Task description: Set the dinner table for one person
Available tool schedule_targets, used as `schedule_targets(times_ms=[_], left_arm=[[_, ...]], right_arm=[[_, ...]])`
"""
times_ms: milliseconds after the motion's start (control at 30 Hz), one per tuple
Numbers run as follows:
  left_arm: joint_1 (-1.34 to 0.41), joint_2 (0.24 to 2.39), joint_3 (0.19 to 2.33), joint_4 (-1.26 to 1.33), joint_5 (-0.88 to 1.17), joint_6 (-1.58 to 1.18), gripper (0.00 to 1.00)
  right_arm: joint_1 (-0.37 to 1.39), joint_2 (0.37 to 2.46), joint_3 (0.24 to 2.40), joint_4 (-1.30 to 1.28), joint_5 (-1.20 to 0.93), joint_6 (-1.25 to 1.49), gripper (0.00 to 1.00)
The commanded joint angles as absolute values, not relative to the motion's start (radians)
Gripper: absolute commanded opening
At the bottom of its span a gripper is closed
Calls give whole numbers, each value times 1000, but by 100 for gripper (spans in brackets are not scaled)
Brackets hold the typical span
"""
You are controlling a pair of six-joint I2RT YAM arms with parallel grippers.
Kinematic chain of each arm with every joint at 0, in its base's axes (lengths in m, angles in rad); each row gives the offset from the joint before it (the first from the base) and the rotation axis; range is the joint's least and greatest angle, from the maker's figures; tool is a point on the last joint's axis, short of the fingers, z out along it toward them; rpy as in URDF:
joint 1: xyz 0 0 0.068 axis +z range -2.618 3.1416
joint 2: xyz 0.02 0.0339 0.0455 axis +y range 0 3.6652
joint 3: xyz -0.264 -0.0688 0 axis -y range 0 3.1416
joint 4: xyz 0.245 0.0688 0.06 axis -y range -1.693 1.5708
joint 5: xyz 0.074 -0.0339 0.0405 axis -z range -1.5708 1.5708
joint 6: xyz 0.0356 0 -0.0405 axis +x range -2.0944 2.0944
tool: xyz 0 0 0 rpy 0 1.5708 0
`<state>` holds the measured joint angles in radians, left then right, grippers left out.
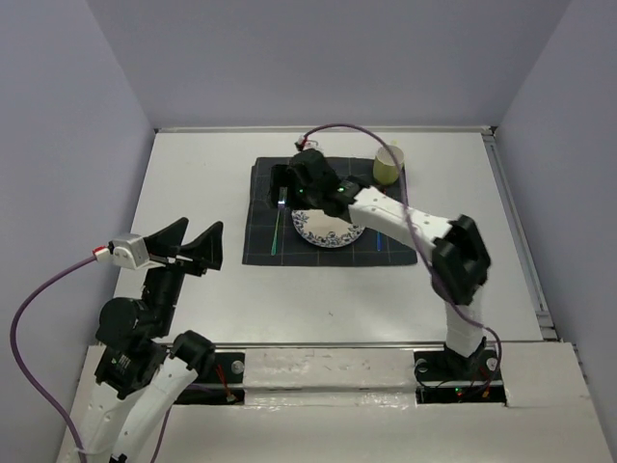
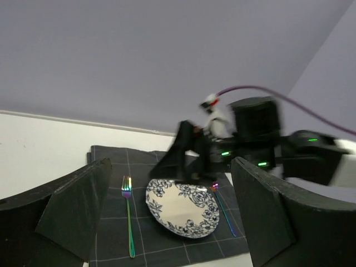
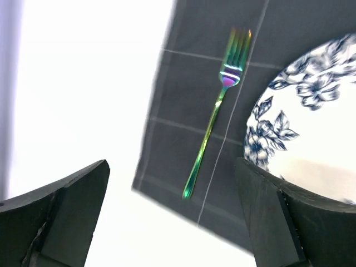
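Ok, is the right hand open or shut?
Open. In its wrist view the right hand stands spread wide, and the fork lies free on the cloth below.

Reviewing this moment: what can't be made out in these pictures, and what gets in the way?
- Top view: the right arm hides the far part of the plate.
- Left wrist view: the head of the utensil to the right of the plate is blurred beside the arm, so I cannot tell whether it is a knife or a spoon.
- Right wrist view: the picture's right edge cuts off the plate.
- Top view: the cup is too small to show any contents.
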<state>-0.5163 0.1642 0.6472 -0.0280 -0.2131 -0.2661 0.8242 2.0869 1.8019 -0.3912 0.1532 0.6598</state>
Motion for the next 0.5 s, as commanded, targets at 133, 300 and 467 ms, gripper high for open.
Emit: schedule_targets(times_ms=[133, 300, 467], left_arm=[[-473, 212, 655, 2, -285, -245, 99], [-448, 248, 654, 14, -243, -245, 99], [-446, 324, 650, 29, -110, -242, 99]], right_arm=[[831, 1251, 1190, 17, 124, 442, 100], [831, 830, 793, -49, 263, 423, 100], [831, 571, 599, -264, 332, 477, 100]])
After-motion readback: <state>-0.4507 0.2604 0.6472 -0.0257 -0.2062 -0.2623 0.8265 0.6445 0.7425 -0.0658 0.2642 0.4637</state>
